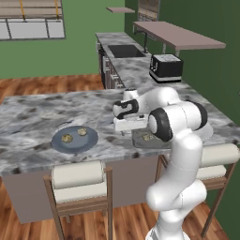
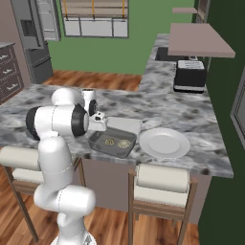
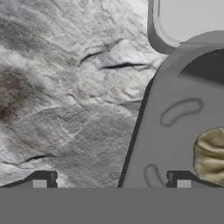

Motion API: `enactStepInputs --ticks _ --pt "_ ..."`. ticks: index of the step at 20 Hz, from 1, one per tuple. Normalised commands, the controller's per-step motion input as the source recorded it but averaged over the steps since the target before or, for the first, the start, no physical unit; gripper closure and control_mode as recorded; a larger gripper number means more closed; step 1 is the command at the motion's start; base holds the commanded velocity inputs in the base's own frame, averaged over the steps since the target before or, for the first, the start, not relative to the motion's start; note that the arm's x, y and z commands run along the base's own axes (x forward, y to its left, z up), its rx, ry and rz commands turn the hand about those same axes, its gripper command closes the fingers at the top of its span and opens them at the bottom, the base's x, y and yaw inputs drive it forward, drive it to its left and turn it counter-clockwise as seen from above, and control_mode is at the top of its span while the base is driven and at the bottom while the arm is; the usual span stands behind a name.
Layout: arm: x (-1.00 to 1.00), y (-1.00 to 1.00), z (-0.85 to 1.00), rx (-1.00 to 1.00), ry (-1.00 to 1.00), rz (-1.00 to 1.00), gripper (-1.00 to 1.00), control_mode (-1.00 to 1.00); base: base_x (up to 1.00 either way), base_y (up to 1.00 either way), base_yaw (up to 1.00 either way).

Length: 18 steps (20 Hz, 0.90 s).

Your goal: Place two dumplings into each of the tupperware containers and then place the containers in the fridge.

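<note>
both base views look down over the marble counter (same side); hand view hugs it

From the left base view, the arm's white elbow covers most of the near tupperware container, leaving only its left end and one dumpling showing. In the hand view, the right edge cuts off that container and a dumpling inside it, while the top edge crops the second container. In the right base view, the fridge is cut by the top edge.
</note>
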Motion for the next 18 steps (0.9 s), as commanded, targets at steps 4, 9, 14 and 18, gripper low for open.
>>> enactStepInputs --ticks 4,9,14,18 --pt "0.16 0.0 -0.36 0.0 -0.03 0.0 -1.0 -1.0 0.0 0.0 0.0" --pt "0.12 0.0 -0.36 0.01 -0.04 0.0 -1.0 -1.0 0.0 0.0 0.0" --pt "0.01 0.0 -0.1 0.0 0.0 0.0 -1.0 -1.0 0.0 0.0 0.0" --pt "0.0 0.0 0.0 0.0 0.0 0.0 1.0 -1.0 0.0 0.0 0.0"
